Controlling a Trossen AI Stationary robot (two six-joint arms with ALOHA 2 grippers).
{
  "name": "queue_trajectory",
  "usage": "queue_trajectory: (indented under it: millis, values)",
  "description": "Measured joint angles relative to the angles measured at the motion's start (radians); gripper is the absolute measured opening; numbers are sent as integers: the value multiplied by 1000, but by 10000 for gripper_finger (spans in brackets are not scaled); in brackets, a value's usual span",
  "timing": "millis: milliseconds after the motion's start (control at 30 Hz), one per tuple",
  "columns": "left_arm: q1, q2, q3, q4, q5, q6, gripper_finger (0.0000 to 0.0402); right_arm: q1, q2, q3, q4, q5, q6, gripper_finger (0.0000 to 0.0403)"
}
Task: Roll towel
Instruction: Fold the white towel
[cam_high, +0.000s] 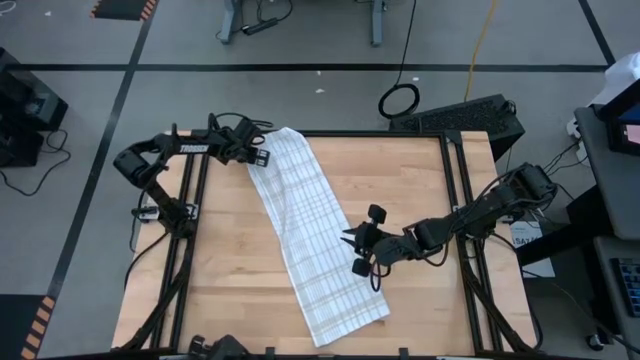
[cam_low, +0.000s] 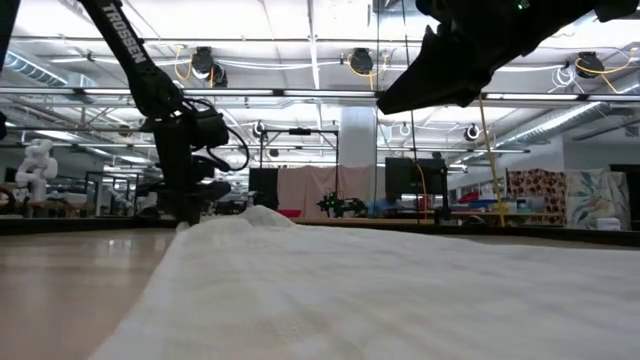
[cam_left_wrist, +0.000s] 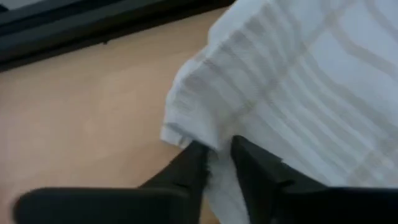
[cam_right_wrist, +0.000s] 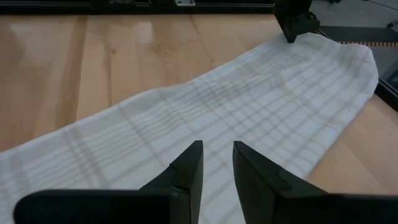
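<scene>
So far no rolling shows: the thin white cloth towel with fine grey check lines (cam_high: 305, 225) lies as a long flat strip slanting across the pale wooden tabletop (cam_high: 420, 190), so all of it is left to roll. The left hand (cam_left_wrist: 216, 163) is closing on its far corner, while the right hand (cam_right_wrist: 217, 163) hovers slightly apart above its middle. "TROSSEN" reads on the left arm.

Bright overhead lights; left wrist view blurred
</scene>
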Motion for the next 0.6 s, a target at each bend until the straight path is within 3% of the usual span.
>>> queue_trajectory:
  millis: [133,333,600]
  values:
    - [-27,-3,9,28,-2,50,14,0,0,0,-26,0,8,80]
    - [-114,-3,101,61,-12,162,13,0,0,0,-52,2,17,80]
    - [-159,-5,230,284,-117,358,9,-11,0,0,-58,6,16,80]
